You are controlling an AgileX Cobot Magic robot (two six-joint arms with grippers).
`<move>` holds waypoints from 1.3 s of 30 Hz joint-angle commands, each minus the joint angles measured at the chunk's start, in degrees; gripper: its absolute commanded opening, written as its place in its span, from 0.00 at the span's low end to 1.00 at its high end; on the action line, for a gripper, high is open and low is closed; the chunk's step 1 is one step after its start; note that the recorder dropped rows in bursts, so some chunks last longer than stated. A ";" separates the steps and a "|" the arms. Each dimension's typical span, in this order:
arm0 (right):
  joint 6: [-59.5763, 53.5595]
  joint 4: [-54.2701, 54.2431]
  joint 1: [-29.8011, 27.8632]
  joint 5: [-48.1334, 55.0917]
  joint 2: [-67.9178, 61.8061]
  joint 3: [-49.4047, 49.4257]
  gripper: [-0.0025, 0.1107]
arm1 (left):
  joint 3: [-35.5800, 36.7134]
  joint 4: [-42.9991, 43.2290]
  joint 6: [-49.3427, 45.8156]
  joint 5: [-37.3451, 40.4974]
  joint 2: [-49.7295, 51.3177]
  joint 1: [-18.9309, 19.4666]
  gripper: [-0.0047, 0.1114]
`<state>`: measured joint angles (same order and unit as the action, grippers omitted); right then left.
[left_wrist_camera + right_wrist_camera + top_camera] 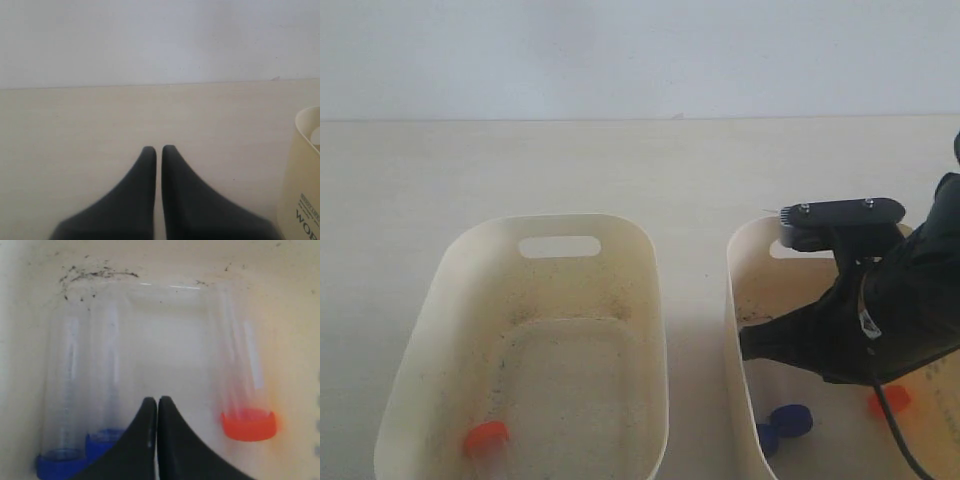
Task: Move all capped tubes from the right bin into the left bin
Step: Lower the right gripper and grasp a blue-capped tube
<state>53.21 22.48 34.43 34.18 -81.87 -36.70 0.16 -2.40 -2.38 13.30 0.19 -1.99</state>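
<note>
my right hand (745, 343) is down inside the right bin (734, 300), its black tip close to the bin's wall on the side facing the other tub. in the right wrist view the two fingers (145, 440) are clenched tip to tip with nothing between them, hanging over the bare floor of the right bin (165, 260), which has dark specks at its far end

three capped tubes lie flat in this bin. two blue-capped tubes (65, 390) lie side by side, touching or nearly so, on one side of my fingertips, and the nearer one's blue cap is partly hidden behind a finger. the second orange-capped tube (248, 424) lies on the other side, apart from the hand. from the exterior view the two blue caps (790, 420) show near the front of the bin and the orange cap (888, 401) peeks out below my arm

the left bin (620, 260) stands just beside it on the pale desk (620, 160), its handle slot (560, 246) at the far end. the lone orange-capped tube (485, 438) lies in its front corner

my left hand (158, 150) is over bare desk, clenched and empty, with a cream tub wall (300, 175) bearing a printed label nearby; i cannot tell which bin that is
</note>
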 commanded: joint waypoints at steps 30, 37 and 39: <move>-3.68 -2.93 -0.23 -14.23 -15.02 0.15 0.54 | -0.16 0.10 0.38 -0.34 -0.19 0.05 0.08; -2.29 -2.37 -0.23 -13.37 -14.71 -0.85 0.03 | -0.16 0.10 0.38 -0.34 -0.19 0.05 0.08; -2.81 -1.60 -0.23 -9.86 -12.80 -2.77 0.02 | -0.16 0.10 0.38 -0.34 -0.19 0.05 0.08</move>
<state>50.43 20.33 34.30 22.50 -95.91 -37.96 0.16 -2.40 -2.38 13.30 0.19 -1.99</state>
